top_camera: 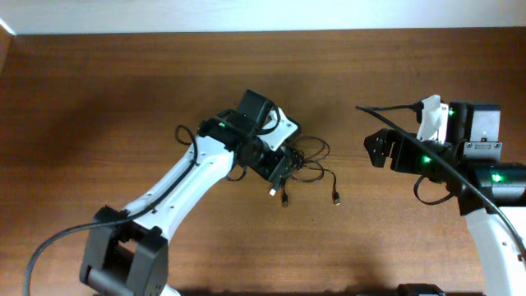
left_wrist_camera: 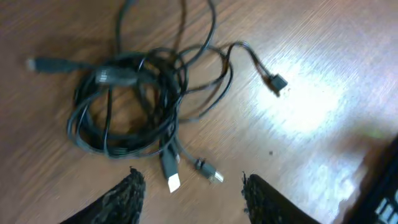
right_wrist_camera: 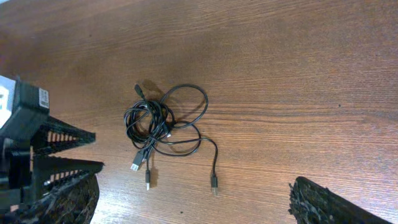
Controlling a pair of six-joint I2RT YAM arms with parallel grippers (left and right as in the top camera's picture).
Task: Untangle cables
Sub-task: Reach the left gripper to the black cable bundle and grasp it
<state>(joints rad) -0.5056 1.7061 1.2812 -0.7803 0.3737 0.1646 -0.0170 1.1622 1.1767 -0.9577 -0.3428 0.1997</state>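
The cables [top_camera: 311, 168] are thin black cords looped together in one tangle at the table's middle, with plug ends trailing toward the front. In the left wrist view the tangle [left_wrist_camera: 127, 106] lies just beyond my left gripper [left_wrist_camera: 193, 194], which is open and empty above it. A silver-tipped plug [left_wrist_camera: 172, 178] lies between the fingertips' line and the bundle. In the overhead view my left gripper [top_camera: 276, 167] hovers at the tangle's left side. My right gripper [top_camera: 377, 150] is open and empty, apart to the right. The right wrist view shows the tangle [right_wrist_camera: 158, 124] far ahead of its fingers [right_wrist_camera: 193, 205].
The brown wooden table [top_camera: 123, 90] carries nothing else. A loose cord end with a small plug [left_wrist_camera: 278, 84] stretches right from the bundle. The left gripper's black frame [right_wrist_camera: 31, 146] shows at the left edge of the right wrist view.
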